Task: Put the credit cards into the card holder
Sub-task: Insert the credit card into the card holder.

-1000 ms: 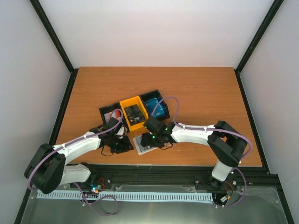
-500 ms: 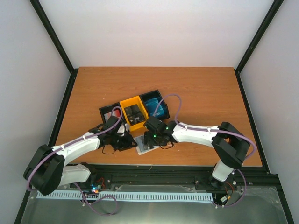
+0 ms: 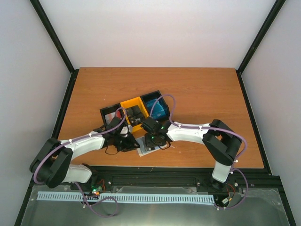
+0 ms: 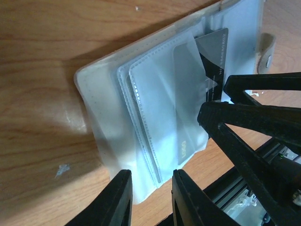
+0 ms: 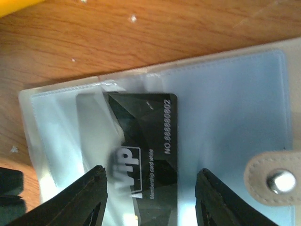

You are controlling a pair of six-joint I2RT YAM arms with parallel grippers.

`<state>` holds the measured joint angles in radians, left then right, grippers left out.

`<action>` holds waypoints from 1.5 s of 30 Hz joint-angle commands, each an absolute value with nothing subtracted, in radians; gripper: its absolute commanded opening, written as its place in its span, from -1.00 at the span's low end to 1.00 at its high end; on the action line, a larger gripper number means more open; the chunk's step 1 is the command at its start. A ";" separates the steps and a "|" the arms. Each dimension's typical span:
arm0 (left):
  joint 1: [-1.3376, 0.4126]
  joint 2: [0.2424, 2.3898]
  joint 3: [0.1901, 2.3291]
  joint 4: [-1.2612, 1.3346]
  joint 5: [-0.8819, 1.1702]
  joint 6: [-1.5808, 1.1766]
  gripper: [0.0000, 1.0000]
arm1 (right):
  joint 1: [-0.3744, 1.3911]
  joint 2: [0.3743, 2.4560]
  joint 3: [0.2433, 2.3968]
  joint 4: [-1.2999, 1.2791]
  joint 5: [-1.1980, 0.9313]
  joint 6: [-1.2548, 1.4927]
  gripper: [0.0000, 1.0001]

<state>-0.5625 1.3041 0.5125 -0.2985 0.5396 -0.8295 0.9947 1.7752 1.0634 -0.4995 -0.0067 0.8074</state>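
Note:
The card holder (image 3: 145, 150) lies open on the table near the front edge, its clear pockets up (image 4: 155, 108). A black credit card (image 5: 146, 136) marked VIP lies on it, one end tucked under a clear pocket flap, the rest bare (image 4: 215, 44). My right gripper (image 5: 155, 202) is open, one finger on each side of that card without touching it. My left gripper (image 4: 150, 197) stands over the holder's near corner with a narrow gap between its fingers. More credit cards sit in the tray (image 3: 109, 113): red-and-white, black (image 3: 135, 113) and blue (image 3: 157, 109).
The black-and-yellow tray stands just behind both grippers. The holder's beige snap tab (image 5: 275, 181) sticks out on its right side. The black frame rail (image 3: 178, 172) runs along the table's front edge close to the holder. Bare wood lies to the right and behind.
Both grippers have drawn closer together over the card holder: the left moved right, the right slightly left. The right arm's elbow has swung inward.

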 commanded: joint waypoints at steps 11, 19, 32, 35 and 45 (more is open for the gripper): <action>-0.572 1.403 0.566 -0.283 0.536 -0.824 -0.69 | 0.994 1.809 1.099 -0.461 -0.070 0.701 -0.19; -0.572 1.438 0.587 -0.320 0.499 -0.813 -0.77 | 0.993 1.832 1.109 -0.421 -0.150 0.660 -0.11; -0.572 1.417 0.584 -0.362 0.460 -0.806 -0.80 | 0.983 1.798 1.074 -0.340 -0.255 0.684 -0.10; -0.572 1.399 0.590 -0.386 0.447 -0.816 -0.77 | 0.977 1.768 1.083 -0.378 -0.196 0.699 -0.07; -0.572 1.203 0.708 -0.542 0.364 -0.765 -0.30 | 0.898 1.565 1.060 -0.555 0.149 0.761 0.10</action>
